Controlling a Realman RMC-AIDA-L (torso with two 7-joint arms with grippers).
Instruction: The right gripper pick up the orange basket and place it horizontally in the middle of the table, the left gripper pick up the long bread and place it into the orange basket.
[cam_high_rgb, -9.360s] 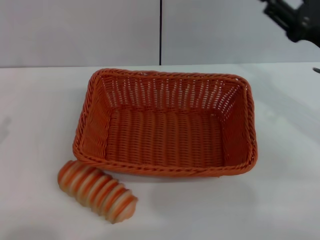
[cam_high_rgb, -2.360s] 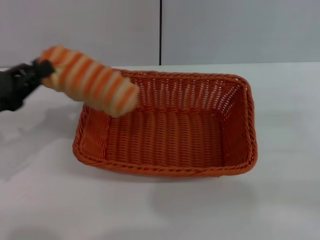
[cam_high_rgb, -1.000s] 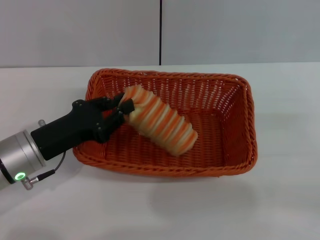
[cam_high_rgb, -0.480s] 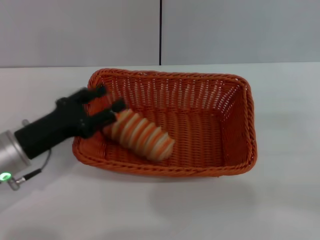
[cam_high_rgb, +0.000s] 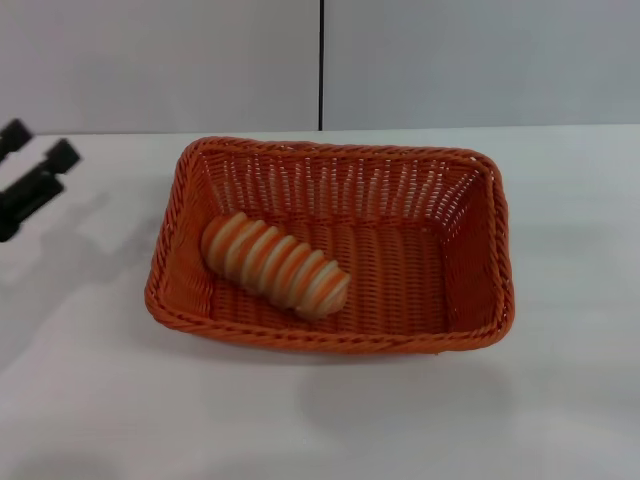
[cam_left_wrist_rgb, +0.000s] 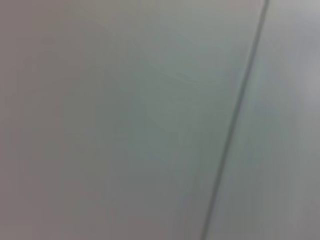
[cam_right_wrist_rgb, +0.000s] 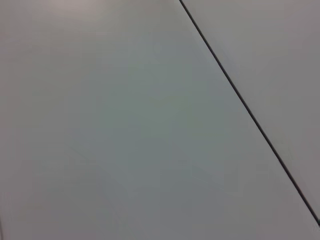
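Half a second back the left pincer (cam_high_rgb: 35, 175) was at the left rim of the basket with the loaf at its fingertips; it has since let go and drawn away to the upper left edge of the frame, where only its two black fingers show, spread apart with nothing between them. The small oblong toy loaf with ridged orange and cream stripes, the long bread (cam_high_rgb: 275, 265), has come to rest on the floor of the large rectangular orange woven basket (cam_high_rgb: 478, 270), in its left half, lying on a slant from upper left to lower right. It is touching the weave and nothing else, as far as I can see from here.

The orange basket sits with its long side across the frame, about in the middle of the broad plain white bench (cam_high_rgb: 560, 400), so that part looks finished too. The right pincer is nowhere in the head view (its wrist camera, like the left one, shows only a pale panel wall with a dark seam), so I cannot say how its fingers stand.

By my reckoning both halves of the job are done: basket placed, bread inside. All that seems left is for the left arm to finish clearing off and park.
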